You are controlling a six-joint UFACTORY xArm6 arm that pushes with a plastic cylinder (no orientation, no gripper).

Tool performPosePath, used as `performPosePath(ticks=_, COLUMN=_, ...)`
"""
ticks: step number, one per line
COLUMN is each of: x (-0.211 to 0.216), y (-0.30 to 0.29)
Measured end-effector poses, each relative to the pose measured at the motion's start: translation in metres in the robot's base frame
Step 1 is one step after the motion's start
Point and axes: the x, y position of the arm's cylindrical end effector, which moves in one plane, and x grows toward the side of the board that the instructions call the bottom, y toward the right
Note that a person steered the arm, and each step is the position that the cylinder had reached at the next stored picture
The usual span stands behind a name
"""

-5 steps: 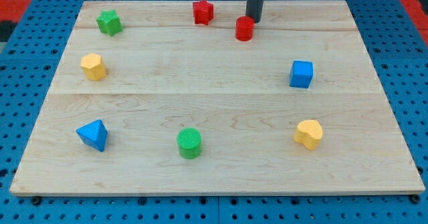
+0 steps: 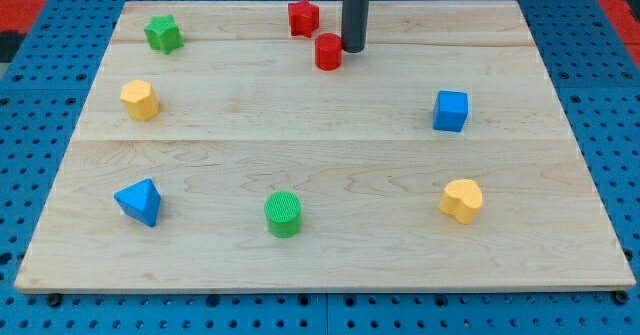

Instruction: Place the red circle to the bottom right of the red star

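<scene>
My tip (image 2: 353,48) touches the red circle (image 2: 328,52) from the view's right, below-right of the red star (image 2: 303,18).

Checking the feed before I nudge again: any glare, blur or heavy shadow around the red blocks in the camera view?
Camera view: light is even and soft, no glare on the wooden board. The red circle and red star are sharp, with only faint shadows. My tip is crisp, at the circle's right edge. The board's sides taper toward the view's top, from perspective.

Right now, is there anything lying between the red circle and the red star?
No. In the camera view, only bare board separates the red circle from the red star.
</scene>
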Motion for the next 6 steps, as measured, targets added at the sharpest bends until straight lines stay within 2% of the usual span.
performPosePath(ticks=1, x=0.013, y=0.026)
performPosePath(ticks=2, x=0.045, y=0.026)
performPosePath(ticks=3, x=0.06, y=-0.014)
performPosePath(ticks=4, x=0.044, y=-0.027)
performPosePath(ticks=5, x=0.036, y=0.009)
performPosePath(ticks=6, x=0.032, y=0.01)
